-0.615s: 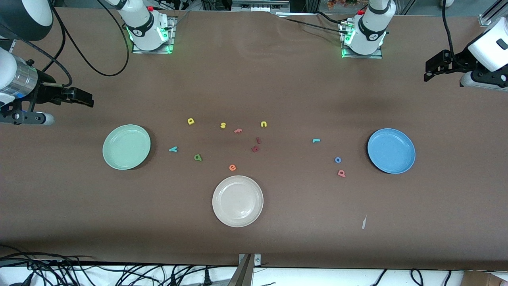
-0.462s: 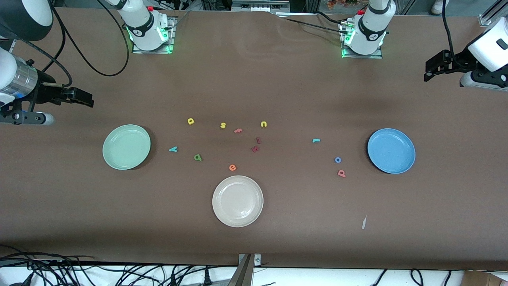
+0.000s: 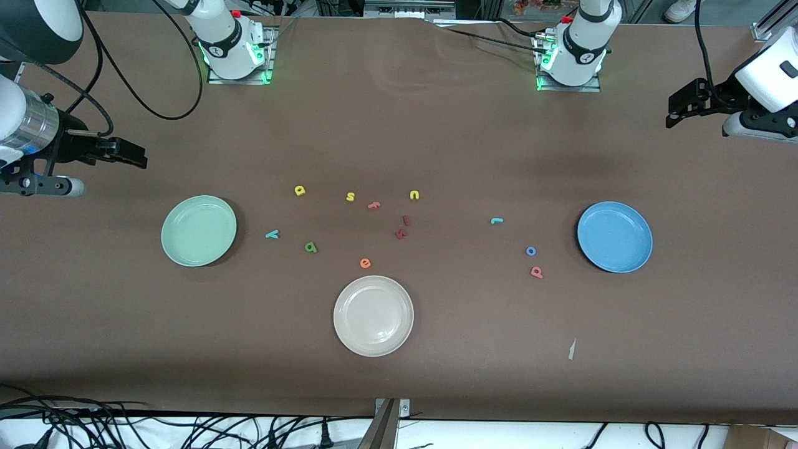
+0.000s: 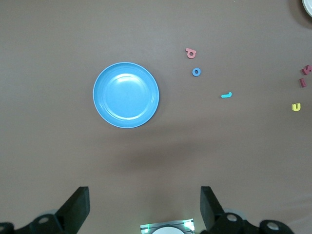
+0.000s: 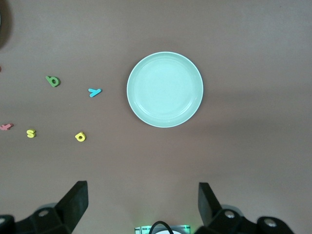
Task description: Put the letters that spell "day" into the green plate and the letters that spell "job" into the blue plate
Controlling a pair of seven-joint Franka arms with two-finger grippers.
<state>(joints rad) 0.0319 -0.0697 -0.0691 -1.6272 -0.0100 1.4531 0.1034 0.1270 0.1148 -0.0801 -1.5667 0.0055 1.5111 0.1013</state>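
Both arms are waiting with fingers spread and empty: the left gripper [image 4: 142, 207] is hanging above the blue plate [image 3: 615, 237] at frame right near the "job" letters [image 3: 530, 251], and the right gripper [image 5: 142, 204] above the green plate [image 3: 199, 231] at frame left near the "day" letters [image 3: 300, 191].

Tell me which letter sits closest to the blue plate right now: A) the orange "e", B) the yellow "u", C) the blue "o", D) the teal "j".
C: the blue "o" lies just beside the blue plate, with the pinkish "b" next to it and the teal "j" farther off.
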